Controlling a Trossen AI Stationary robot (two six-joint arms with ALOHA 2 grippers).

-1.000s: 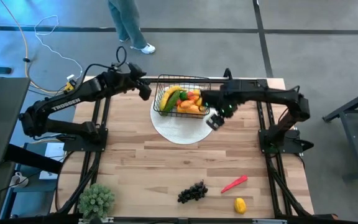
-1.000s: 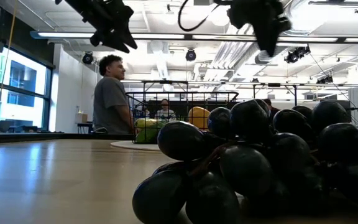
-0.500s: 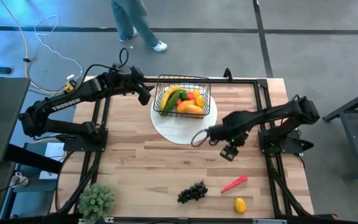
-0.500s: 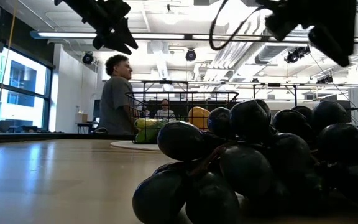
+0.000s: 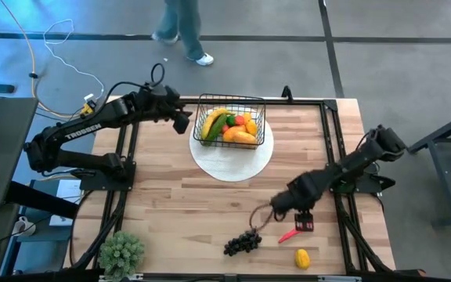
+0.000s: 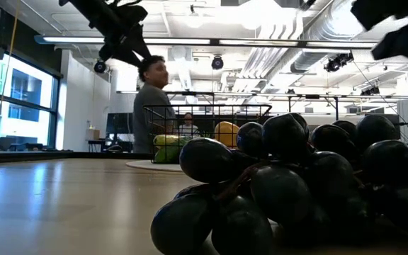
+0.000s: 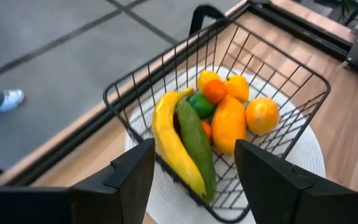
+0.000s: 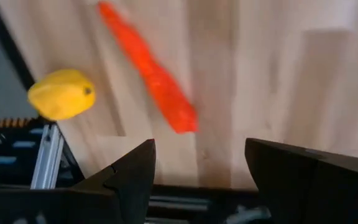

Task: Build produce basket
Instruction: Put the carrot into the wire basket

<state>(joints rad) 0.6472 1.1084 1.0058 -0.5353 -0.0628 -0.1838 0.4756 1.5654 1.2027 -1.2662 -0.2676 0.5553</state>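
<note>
Basket [image 5: 229, 125] on plate [image 5: 232, 162]; grapes [image 5: 242, 242] nearer

Red chili pepper [image 8: 151, 78] and lemon [image 8: 61, 94] on wooden table [image 8: 278, 68]

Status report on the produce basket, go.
Right gripper open, empty, above red chili pepper. Left gripper open beside basket. Grapes, lemon not yet loaded. Nothing in the way.

One black wire-mesh basket [image 5: 229, 125] stands on one round white plate [image 5: 233, 160] holding one yellow banana [image 7: 169, 140], one green cucumber [image 7: 197, 143] and several orange-yellow fruits, while one dark grape bunch [image 5: 242, 242], one red chili pepper [image 5: 290, 234], one yellow lemon [image 5: 302, 258] and one green bushy potted plant [image 5: 121, 252] sit apart.
</note>
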